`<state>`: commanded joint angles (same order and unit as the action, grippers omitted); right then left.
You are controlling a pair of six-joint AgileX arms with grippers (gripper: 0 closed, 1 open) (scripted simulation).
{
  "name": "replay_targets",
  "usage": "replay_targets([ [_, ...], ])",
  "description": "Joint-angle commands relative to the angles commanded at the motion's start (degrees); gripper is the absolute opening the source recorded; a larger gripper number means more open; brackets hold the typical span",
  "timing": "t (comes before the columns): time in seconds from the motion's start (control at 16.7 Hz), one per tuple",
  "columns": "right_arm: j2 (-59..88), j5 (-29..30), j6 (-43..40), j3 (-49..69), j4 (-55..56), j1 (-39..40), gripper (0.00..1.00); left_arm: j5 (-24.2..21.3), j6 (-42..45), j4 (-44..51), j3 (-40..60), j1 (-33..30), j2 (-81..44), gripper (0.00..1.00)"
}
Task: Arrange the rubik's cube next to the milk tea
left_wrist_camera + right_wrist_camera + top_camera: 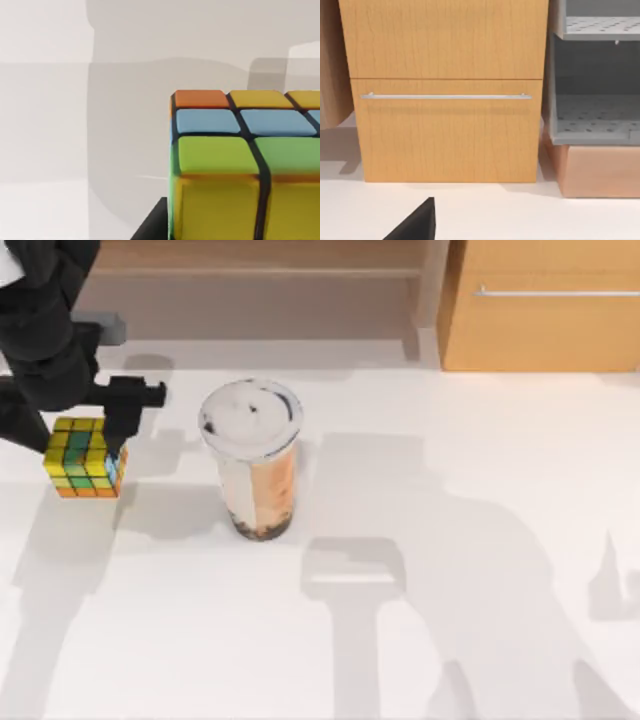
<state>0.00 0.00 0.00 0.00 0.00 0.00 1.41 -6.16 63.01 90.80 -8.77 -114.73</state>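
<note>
Your left gripper point(100, 445) grips the rubik's cube point(86, 458) at nine o'clock of the milk tea point(254, 458), near but not touching.

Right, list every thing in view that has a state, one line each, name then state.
rubik's cube: unsolved, mixed stickers, at the table's left, apart from the cup.
milk tea: upright, lid on, near the table's middle.
left gripper: at the cube, one finger against its cup-facing side.
right gripper: parked, facing the cabinet.
cabinet drawer: shut.
</note>
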Motion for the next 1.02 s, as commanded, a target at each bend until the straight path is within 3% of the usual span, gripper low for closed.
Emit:
replay_targets([
  [0.42,0.0,0.0,0.0,0.0,0.0,0.0,1.0,0.2,4.2,-1.3,1.9,2.8,2.3,0.0],
  [1.02,0.0,0.0,0.0,0.0,0.0,0.0,1.0,-0.2,-3.2,-4.3,-5.6,-2.0,-1.3,0.0],
])
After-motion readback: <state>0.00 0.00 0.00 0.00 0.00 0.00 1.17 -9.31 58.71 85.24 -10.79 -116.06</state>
